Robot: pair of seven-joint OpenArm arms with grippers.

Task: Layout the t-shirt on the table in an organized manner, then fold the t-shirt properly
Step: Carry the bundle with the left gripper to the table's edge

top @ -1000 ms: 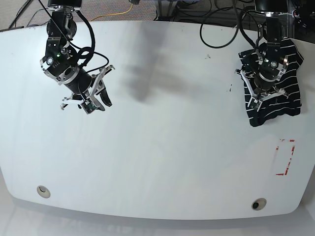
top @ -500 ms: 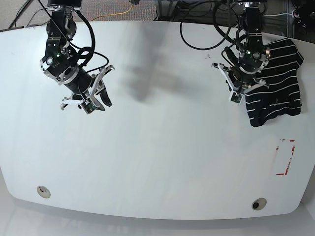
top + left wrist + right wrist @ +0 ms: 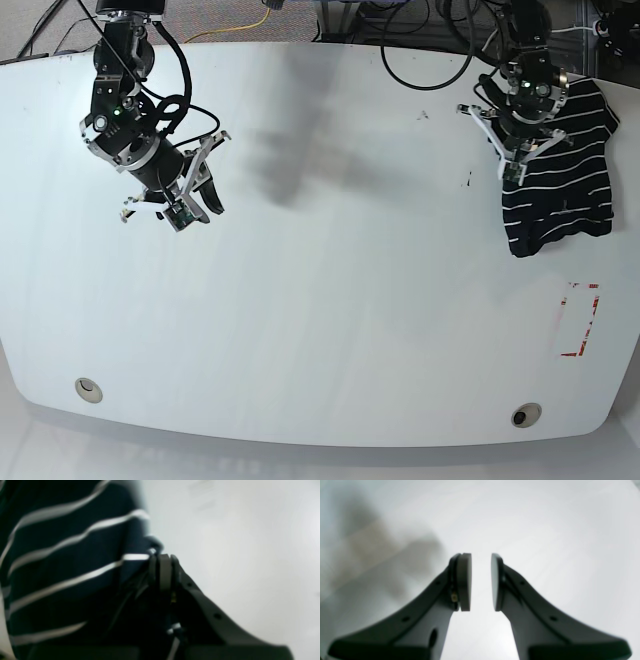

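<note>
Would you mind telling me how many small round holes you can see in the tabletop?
2, both along the table's near edge in the base view: one hole at the lower left corner, the other hole at the lower right. The t-shirt could hide more.

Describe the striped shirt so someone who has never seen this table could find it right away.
Start from the big white table and look to its far corner on the left arm's side, beyond the small red rectangular marking. The t-shirt lies bunched there under the left hand: the only dark fabric around, with thin white stripes.
</note>
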